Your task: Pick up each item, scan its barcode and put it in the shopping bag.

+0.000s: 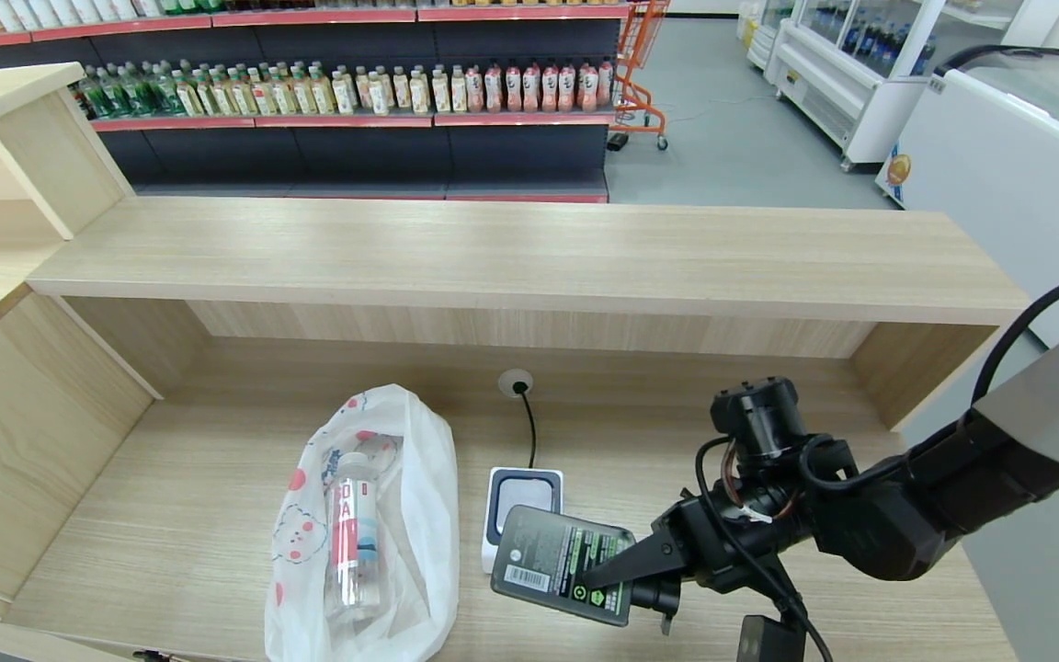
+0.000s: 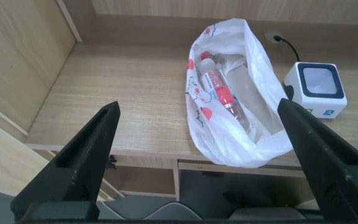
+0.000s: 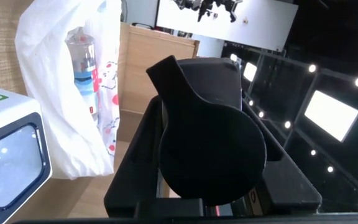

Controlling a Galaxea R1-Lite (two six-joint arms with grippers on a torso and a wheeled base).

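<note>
Currently right claw [image 1: 617, 588] grips dark flat pack [image 1: 543, 550], white barcode [image 1: 527, 577] showing.

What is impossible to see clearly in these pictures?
- Head view: near part of the scanner, hidden behind the dark pouch in the right tool.
- Head view: the pouch's print, too small.
- Left wrist view: what the bag holds besides the bottle, veiled by folded plastic.

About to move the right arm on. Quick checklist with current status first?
1. Right gripper shut on the dark flat pouch: ok.
2. Pouch's barcode facing the white cube scanner: not ok, it faces up.
3. White plastic shopping bag beside scanner, clear bottle inside: ok.
4. Left gripper open, apart from bag: ok.
5. Scan registered: cannot tell.
</note>
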